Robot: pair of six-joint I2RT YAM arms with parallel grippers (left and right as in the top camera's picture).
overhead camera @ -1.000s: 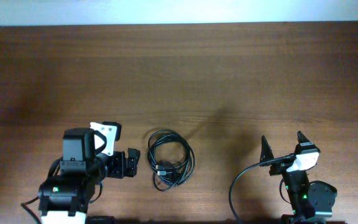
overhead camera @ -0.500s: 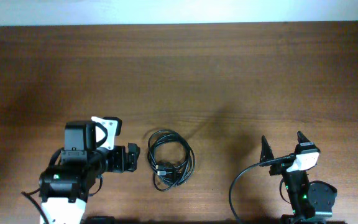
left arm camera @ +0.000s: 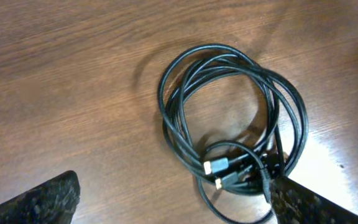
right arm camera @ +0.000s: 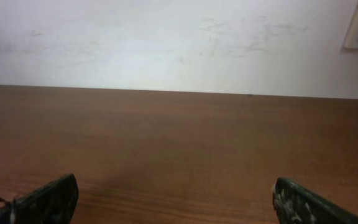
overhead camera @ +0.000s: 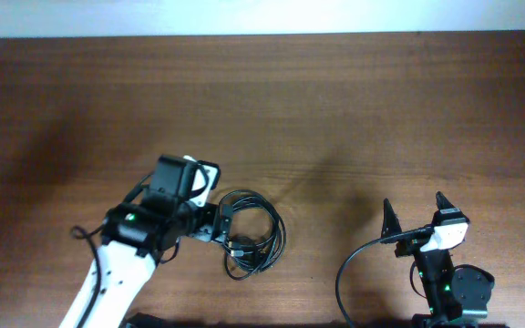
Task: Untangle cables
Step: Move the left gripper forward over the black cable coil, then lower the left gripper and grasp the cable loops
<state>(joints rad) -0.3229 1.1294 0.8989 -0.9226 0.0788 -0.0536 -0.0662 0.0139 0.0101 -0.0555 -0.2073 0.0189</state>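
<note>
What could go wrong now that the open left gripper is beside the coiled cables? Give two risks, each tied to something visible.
1. The cables lie in overlapping loops, so the left gripper might pinch several strands at once and tighten the tangle.
2. The right gripper sits open, far from the coil. With nothing pinning the coil, a pull may drag the whole bundle.

Soft even light, pics sharp; glare on table [left arm camera: 337, 134] w/ faint shadow by cables [left arm camera: 215, 166].
</note>
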